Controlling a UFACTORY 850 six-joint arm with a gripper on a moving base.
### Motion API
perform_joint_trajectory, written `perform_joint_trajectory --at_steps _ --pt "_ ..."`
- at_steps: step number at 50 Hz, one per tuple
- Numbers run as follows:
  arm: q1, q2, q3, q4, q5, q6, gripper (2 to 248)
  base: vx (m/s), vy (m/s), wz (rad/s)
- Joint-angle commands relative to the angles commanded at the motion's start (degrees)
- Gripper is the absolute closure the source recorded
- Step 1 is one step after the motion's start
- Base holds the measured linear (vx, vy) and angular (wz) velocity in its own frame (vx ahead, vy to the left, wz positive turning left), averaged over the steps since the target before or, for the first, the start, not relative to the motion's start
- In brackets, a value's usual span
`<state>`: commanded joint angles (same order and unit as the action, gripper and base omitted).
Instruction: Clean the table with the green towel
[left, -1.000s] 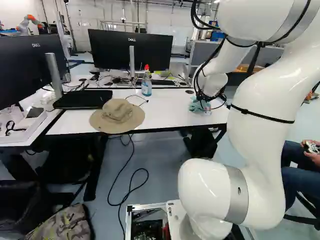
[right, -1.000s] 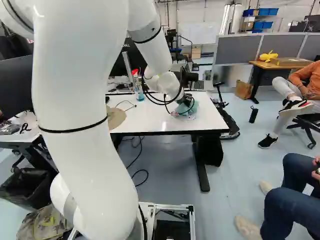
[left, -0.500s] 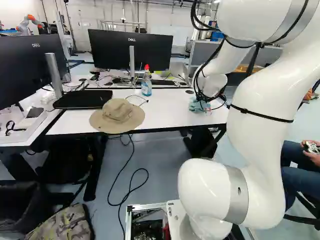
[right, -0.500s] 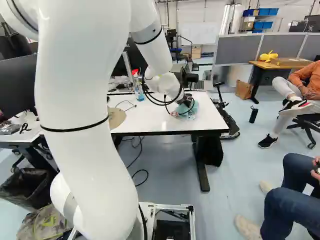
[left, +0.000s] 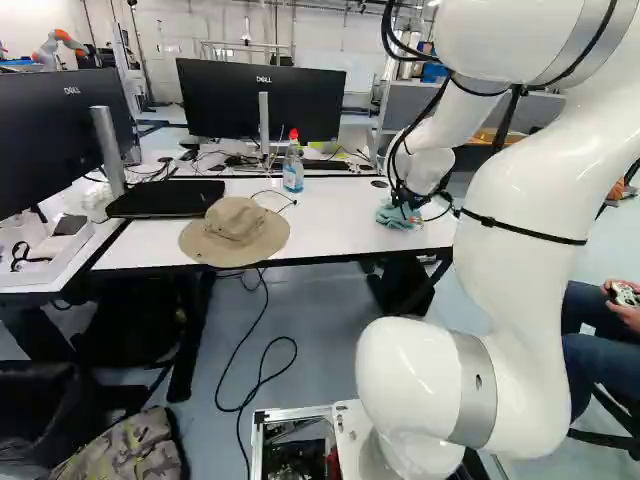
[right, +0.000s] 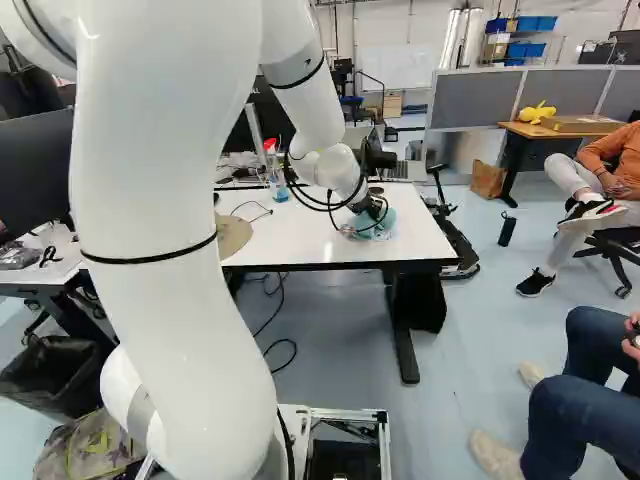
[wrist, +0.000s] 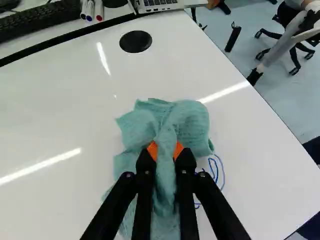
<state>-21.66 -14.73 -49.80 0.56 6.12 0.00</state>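
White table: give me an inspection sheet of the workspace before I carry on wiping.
Surface: white tabletop, blue pen marks beside the towel; whether more lie under it, cannot tell.
Job's things: green towel bunched on the tabletop.
Clutter: tan hat near the front edge, black laptop-like item beside it, spray bottle farther back.
Gripper: fingers closed on the towel.
Cables: thin black one behind the hat; another looped on the floor.
Surroundings: monitor behind, dark bin at the left of the right base view.
Liquid spill: nothing seen.
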Motion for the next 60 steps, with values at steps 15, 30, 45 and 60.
perform_joint_trajectory --at_steps 15,30,45,60 --pt "0.0 0.0 0.0 0.0 -1.6 0.0 197 0.0 0.0 0.0" --pt "0.0 0.0 0.0 0.0 -2.1 0.0 197 0.0 0.0 0.0" --pt "0.0 0.0 0.0 0.0 -2.1 0.0 197 0.0 0.0 0.0" --pt "0.0 0.0 0.0 0.0 -2.6 0.0 197 0.0 0.0 0.0"
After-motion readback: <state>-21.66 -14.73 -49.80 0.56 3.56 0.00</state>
